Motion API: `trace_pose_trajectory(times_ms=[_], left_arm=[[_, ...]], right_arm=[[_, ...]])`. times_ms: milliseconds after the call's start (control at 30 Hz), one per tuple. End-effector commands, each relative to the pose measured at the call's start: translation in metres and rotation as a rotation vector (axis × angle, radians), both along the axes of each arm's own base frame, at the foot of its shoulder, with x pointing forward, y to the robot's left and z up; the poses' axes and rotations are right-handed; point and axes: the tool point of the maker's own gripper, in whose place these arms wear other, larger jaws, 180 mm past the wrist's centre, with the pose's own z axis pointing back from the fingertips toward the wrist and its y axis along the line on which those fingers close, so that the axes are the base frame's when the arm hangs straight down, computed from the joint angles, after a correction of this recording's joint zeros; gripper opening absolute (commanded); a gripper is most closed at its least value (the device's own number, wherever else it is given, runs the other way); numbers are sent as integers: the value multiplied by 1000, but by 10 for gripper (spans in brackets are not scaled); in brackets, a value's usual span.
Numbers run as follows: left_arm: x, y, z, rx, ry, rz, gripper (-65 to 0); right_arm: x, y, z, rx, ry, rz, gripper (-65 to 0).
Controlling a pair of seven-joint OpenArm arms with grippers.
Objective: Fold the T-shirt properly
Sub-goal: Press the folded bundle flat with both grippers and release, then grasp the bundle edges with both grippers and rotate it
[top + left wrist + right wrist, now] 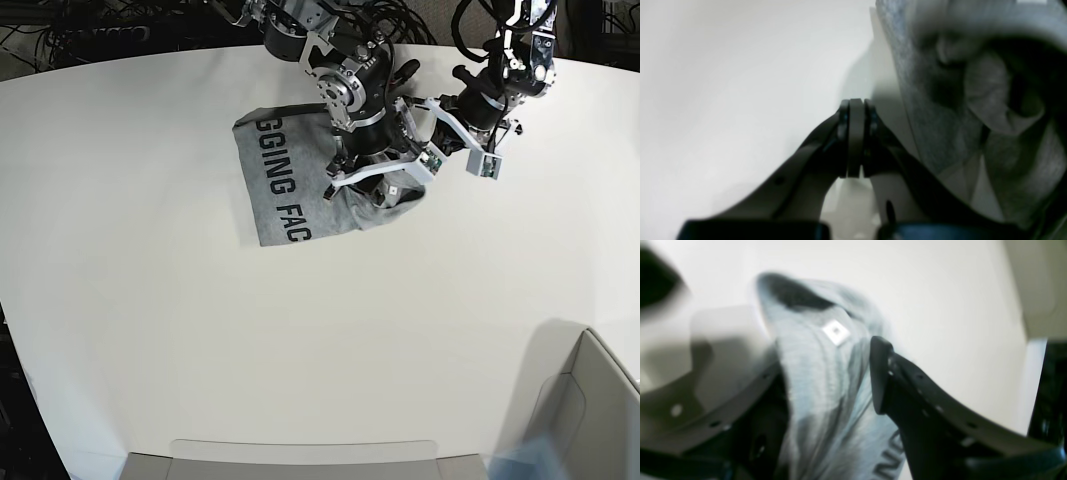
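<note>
The heather-grey T-shirt (285, 190) lies on the white table (150, 300), black lettering up, its right part bunched up. My right gripper (385, 180) hangs over that bunched part. In the right wrist view its fingers (880, 373) stand part open, with the T-shirt (816, 380) and its small white label loose between them. My left gripper (420, 105) is just right of the shirt, above the table. In the left wrist view the left gripper (855, 133) is shut, pads pressed together on nothing, and rumpled T-shirt cloth (940, 126) lies beside it.
An open cardboard box (590, 400) stands at the table's front right corner. Cables and dark equipment (120, 30) crowd the far edge. A grey tray edge (300, 460) runs along the near edge.
</note>
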Motion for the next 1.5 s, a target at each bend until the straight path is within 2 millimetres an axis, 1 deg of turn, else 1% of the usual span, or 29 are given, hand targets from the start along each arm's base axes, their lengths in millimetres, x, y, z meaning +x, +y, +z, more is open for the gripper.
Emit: trace_pose_trajectory(times_ms=[0,100,200,267,367,467,533,633,667,800,900,1033,1100,1133,1200,1233,1300,1333,1367,1400,1467], left_arm=[[6,0,8,-4,-36,-2,-650],[6,0,8,-4,-36,-2,-650],[6,0,8,-4,-36,-2,-650],[5,0,8,-5,-34,-2,-650],[5,0,8,-8,-33,0,-650],[3,2,2,-7,-17,7,-650],[3,2,1,-7,-14,7,-650],[-1,3,-1,-6,-2,10,-650],[-2,6,-2,-1,0,21,-650],[3,35,1,28,-5,128,-650],[6,66,6,49,-16,258,-650],[-1,113,14,62,-34,461,-650],[-3,128,21,63,-58,519,-650],[-3,132,26,65,-73,534,-650],[2,126,39,63,-114,517,-650],[6,121,47,60,-138,493,-650],[15,94,57,37,-179,392,-650],[23,78,61,17,-214,333,-650],[31,62,67,-5,-257,277,-650],[38,48,74,-26,-302,232,-650],[43,24,82,-72,-358,170,-650]], right_arm=[[5,6,14,40,-35,0,-397],[2,9,8,62,5,6,-397],[-2,4,-6,31,76,-14,-396],[-3,4,-8,21,90,-16,-396],[-4,9,1,46,67,4,-396],[-4,28,19,123,-5,78,-396],[-4,36,23,153,-32,108,-396],[1,39,30,167,-60,122,-396],[2,40,32,169,-66,125,-396],[12,39,41,173,-100,126,-396],[26,37,53,178,-141,117,-398],[59,13,65,207,-162,30,-398],[73,1,75,275,-146,-12,-398],[81,-6,80,318,-133,-38,-398],[96,-20,87,411,-98,-89,-399],[103,-29,88,440,-82,-117,-399],[115,-52,85,474,-53,-157,-402],[118,-63,81,476,-42,-171,-414],[120,-74,77,473,-34,-183,-435],[123,-89,73,467,-28,-206,-468],[128,-116,68,459,-23,-251,-537]])
